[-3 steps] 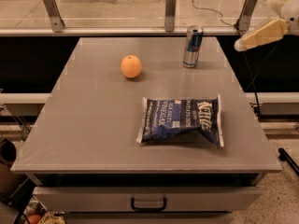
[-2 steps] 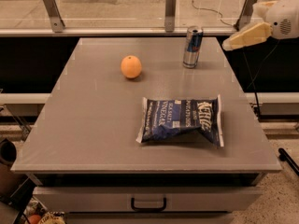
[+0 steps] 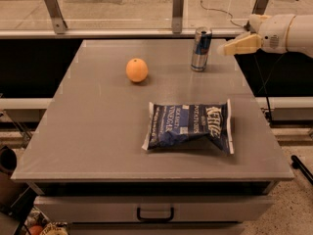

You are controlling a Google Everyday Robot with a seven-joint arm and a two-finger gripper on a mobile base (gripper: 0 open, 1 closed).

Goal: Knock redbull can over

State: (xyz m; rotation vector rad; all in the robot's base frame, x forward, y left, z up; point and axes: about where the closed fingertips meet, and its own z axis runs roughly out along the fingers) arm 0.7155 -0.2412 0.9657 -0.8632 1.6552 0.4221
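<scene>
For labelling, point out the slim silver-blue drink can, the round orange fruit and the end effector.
Slim silver-blue metal redbull can (image 3: 201, 50): camera view, mid side wall.
Round orange fruit (image 3: 137, 70): camera view, centre.
Beige end effector (image 3: 227, 47): camera view, tip, just right of the can.

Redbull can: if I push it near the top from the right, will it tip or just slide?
Likely tips: the can is tall and slim, standing upright on a narrow base. The gripper, just right of it at mid-height, would probably topple it leftward. Once down it may roll on the smooth table.
</scene>
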